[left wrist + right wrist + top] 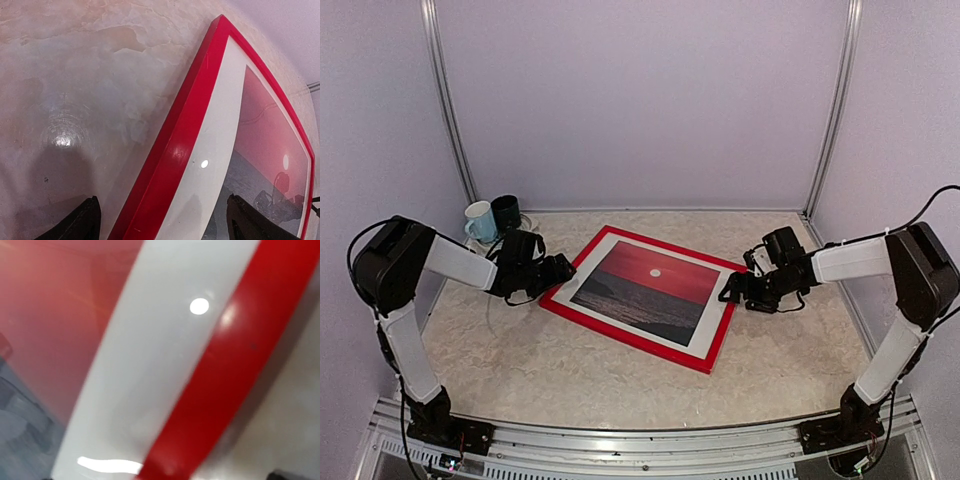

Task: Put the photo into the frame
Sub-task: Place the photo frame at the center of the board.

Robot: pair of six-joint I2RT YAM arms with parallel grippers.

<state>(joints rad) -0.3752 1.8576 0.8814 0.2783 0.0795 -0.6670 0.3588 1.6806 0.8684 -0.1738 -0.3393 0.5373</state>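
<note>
Marbled table (pixel 520 365): arms (pixel 460 262) extended low, flanking the frame (pixel 630 338).

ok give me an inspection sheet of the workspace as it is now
surface: pale marbled tabletop, glare spots
job's things: frame lies flat, skewed to the table edges; photo sits inside it, face up
clutter: light mug and dark mug side by side in the far left corner
grippers: left gripper open, fingers straddling the frame's left edge; right gripper at the frame's right edge, open
cables: black cable looping off the right arm; thin cable by the left arm's shoulder
surroundings: plain lilac walls, metal posts in the corners
</note>
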